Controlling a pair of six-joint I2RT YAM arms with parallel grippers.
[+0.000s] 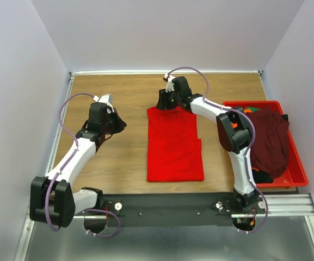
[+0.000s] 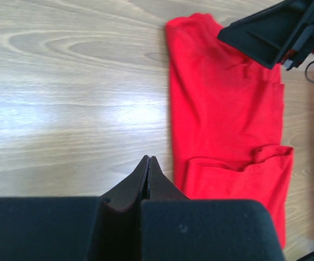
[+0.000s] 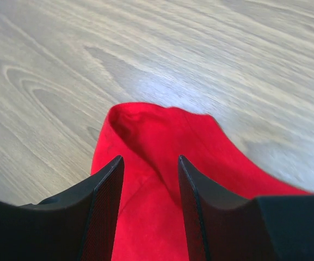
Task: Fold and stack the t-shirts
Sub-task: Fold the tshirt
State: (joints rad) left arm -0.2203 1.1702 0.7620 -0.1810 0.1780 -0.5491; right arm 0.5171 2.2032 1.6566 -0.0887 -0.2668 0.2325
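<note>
Red t-shirt [image 1: 174,145], folded narrow: we find right gripper [image 3: 149,163] spread astride its far edge, seemingly for the next fold; left gripper [image 2: 148,162] pressed together, parked aside.

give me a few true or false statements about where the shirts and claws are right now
1. The red t-shirt lies on the wooden table between the two arms. True.
2. The left claw is wide open. False: its jaws are shut with nothing between them, over bare wood to the left of the red t-shirt.
3. The dark maroon t-shirt lies flat on the table. False: it is draped over the red bin on the right side.
4. The right claw is at the far end of the red t-shirt with its jaws apart. True.
</note>
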